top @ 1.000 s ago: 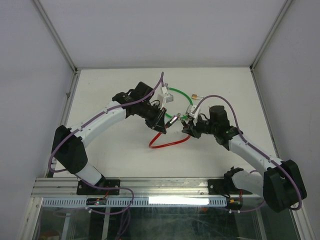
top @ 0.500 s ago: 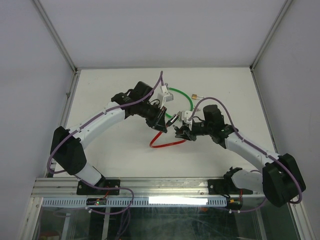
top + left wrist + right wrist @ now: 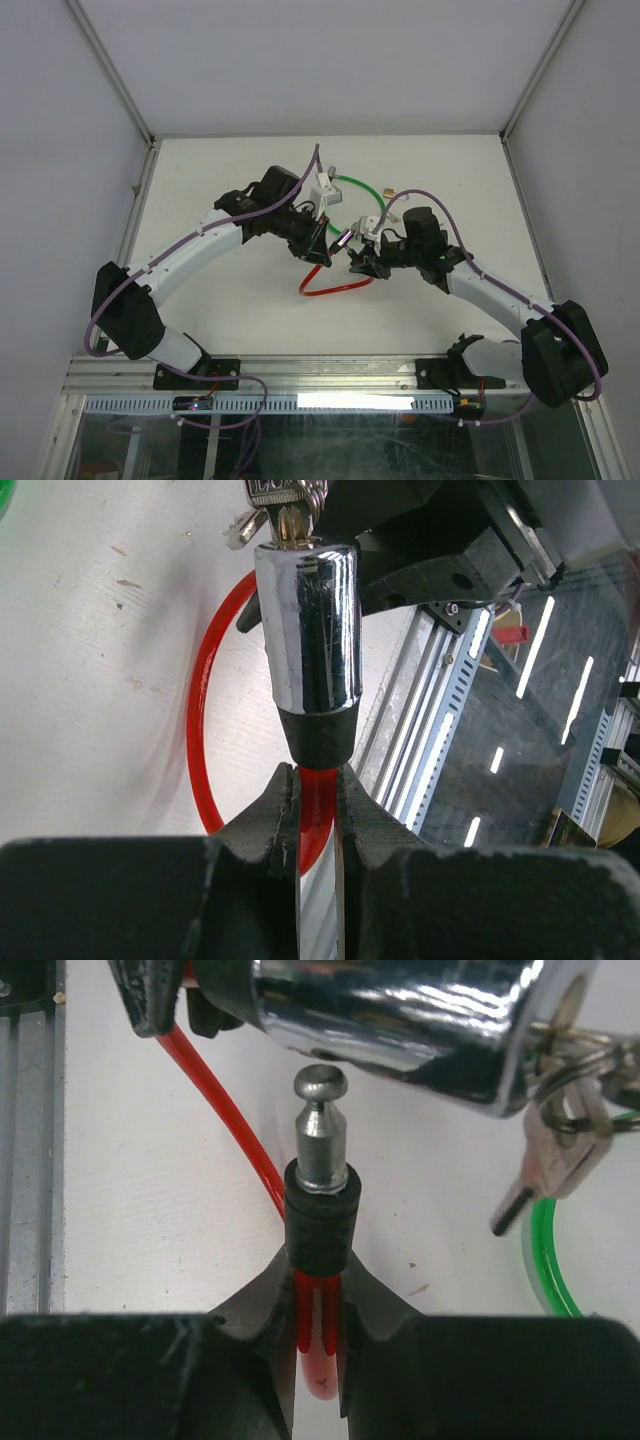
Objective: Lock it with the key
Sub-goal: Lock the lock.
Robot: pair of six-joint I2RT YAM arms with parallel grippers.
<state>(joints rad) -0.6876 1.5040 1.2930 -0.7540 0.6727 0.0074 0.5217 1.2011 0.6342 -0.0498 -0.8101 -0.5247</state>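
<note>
Two ends of red cable (image 3: 200,710) pinched, left gripper (image 3: 318,810) clamped just beside barrel (image 3: 305,630), right gripper (image 3: 318,1310) beside pin (image 3: 320,1130), pin tip near barrel, keys (image 3: 550,1150) at barrel end, cropped in left wrist view.

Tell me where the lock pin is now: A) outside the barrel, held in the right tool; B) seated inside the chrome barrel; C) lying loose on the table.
A: the right wrist view shows the pin bare in the right tool, its head just short of the chrome barrel.

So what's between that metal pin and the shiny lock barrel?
Nothing; the right wrist view shows a thin bare gap between pin and barrel, white table behind.
</note>
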